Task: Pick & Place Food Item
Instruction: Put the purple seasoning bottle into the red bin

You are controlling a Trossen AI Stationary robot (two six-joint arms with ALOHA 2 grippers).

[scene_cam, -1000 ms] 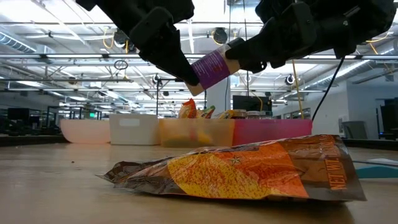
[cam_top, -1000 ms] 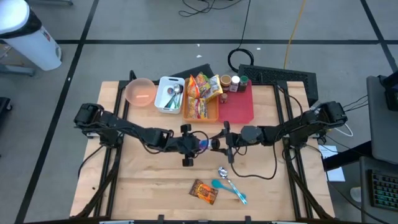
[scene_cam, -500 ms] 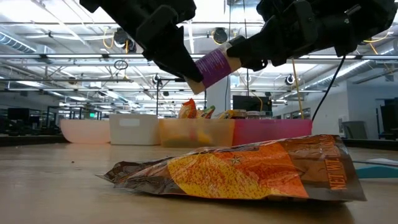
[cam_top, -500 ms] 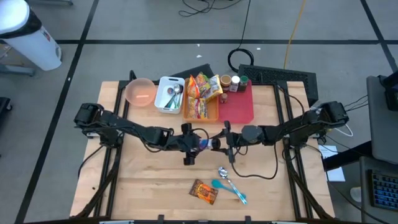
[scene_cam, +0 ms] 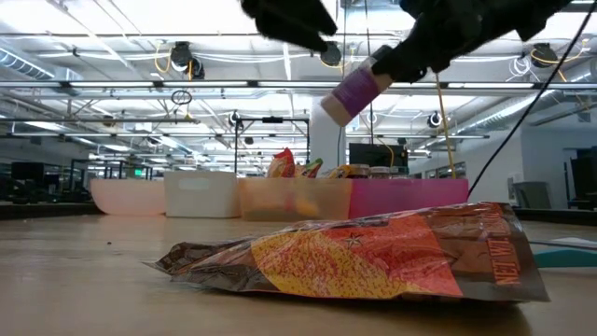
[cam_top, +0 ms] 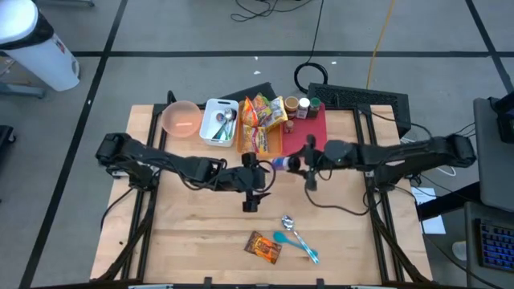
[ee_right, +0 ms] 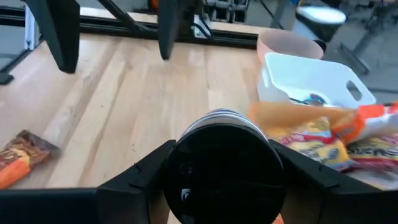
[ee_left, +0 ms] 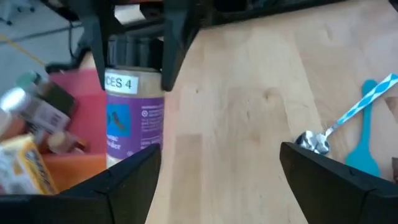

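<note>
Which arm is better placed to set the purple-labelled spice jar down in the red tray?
Right. The right tool is shut on the spice jar beside the red tray; the left tool is open and holds nothing.

Bright overhead ceiling lights; wrist views motion-blurred; soft shadows on table (cam_top: 201, 233).

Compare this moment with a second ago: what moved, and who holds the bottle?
The left gripper let go of the purple-labelled bottle. The right gripper, shut on it alone, carried it toward the red tray. The snack packet and spoons stayed put.
</note>
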